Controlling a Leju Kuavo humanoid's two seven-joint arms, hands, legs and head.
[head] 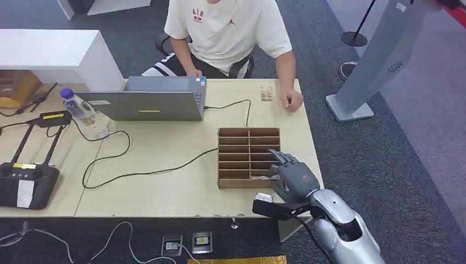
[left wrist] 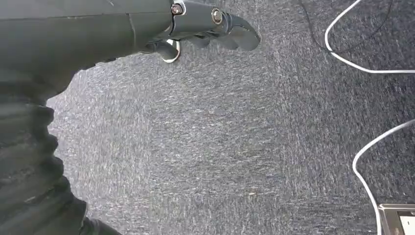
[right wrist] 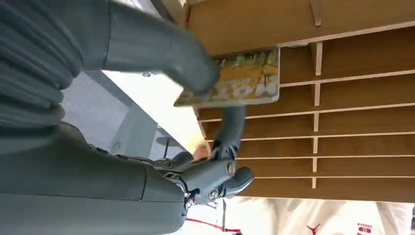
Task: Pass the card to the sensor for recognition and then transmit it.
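Note:
A wooden card rack (head: 242,144) with two columns of slots lies flat on the table near its right front corner. My right hand (head: 294,177) is over the rack's near right slots. In the right wrist view its thumb (right wrist: 188,66) presses on a yellow and green picture card (right wrist: 252,78), and a dark finger runs under the card, so the card is pinched at the rack's (right wrist: 352,122) near edge. The card (head: 264,177) shows as a pale sliver beside my fingers. My left hand (left wrist: 205,27) hangs over grey carpet, holding nothing, fingers loosely bent.
A person in a white shirt (head: 225,27) sits across the table, one hand (head: 292,100) resting by a small clear object (head: 266,94). A laptop (head: 148,102), bottle (head: 79,107), cables and a black controller (head: 25,181) take the left. A small white device (head: 264,196) at the front edge is the camera on my right wrist.

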